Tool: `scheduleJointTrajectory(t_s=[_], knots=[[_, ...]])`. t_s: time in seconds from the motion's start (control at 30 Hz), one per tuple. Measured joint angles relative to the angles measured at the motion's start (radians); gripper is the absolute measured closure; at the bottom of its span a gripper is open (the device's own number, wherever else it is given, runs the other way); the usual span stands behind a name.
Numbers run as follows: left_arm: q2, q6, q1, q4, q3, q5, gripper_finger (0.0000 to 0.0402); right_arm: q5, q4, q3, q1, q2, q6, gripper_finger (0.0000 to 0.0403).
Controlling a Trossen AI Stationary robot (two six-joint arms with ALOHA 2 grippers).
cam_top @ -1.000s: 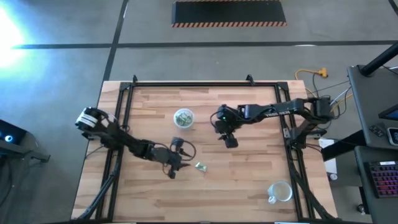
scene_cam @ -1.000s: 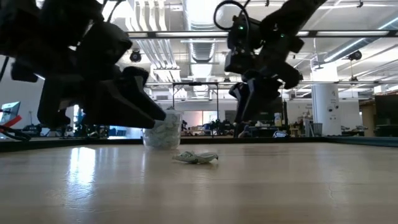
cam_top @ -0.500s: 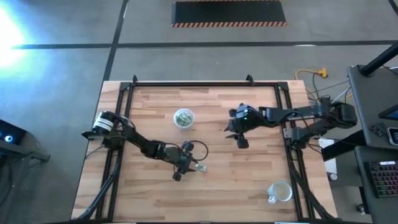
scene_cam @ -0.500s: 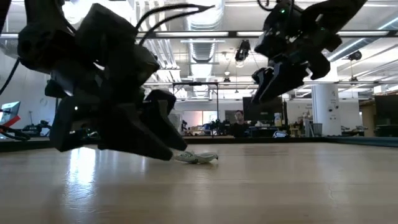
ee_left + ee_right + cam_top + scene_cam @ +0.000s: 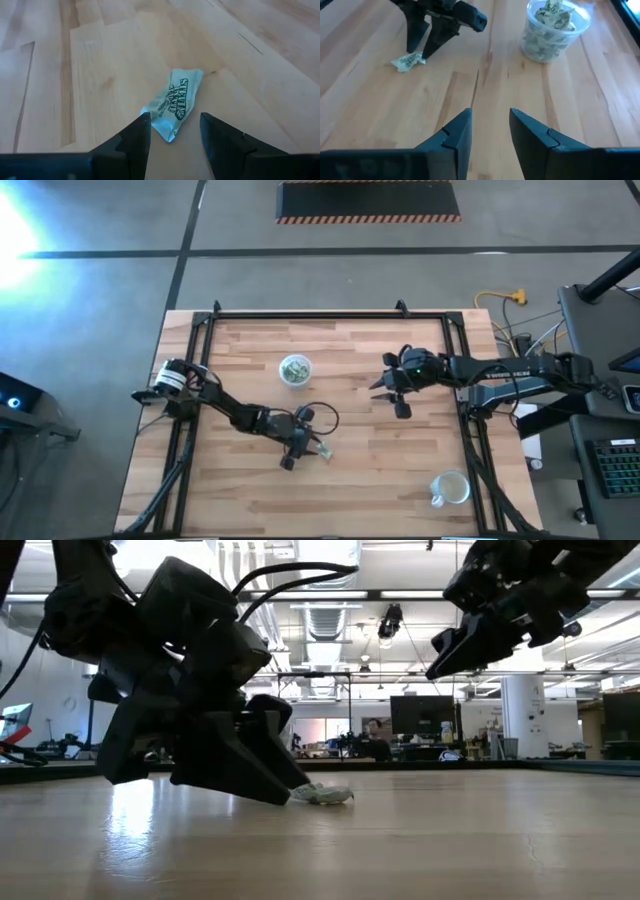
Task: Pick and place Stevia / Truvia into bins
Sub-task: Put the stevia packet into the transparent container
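At table centre, left gripper stands open, fingers flanking one sachet lying flat. Right gripper hovers well apart, released, bare wood around; filled cup beyond the left gripper.

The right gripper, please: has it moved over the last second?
Yes. In the high view the right gripper has drawn back toward the table's right side, farther from the filled cup, which has stayed put.

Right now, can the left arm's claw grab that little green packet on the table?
Probably yes. The left claw is open and low over the table, its tips either side of the packet; nothing else lies between them.
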Motion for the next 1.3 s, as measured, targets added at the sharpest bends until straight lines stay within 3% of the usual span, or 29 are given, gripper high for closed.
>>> scheduleJointTrajectory(t_s=[0.47, 0.9, 1.3], knots=[[0.0, 0.05, 0.001, -0.006, -0.002, 0.005, 0.0395, 0.0, 0.021, -0.019, 0.0, -0.014, 0.009, 0.0299], [-0.027, 0.079, 0.002, -0.013, -0.005, -0.053, 0.0401, 0.0, 0.023, -0.019, 0.0, -0.014, 0.006, 0.0315], [-0.114, 0.081, 0.001, -0.016, -0.032, -0.282, 0.0402, -0.001, 0.018, -0.019, 0.0, -0.014, 0.006, 0.0317]])
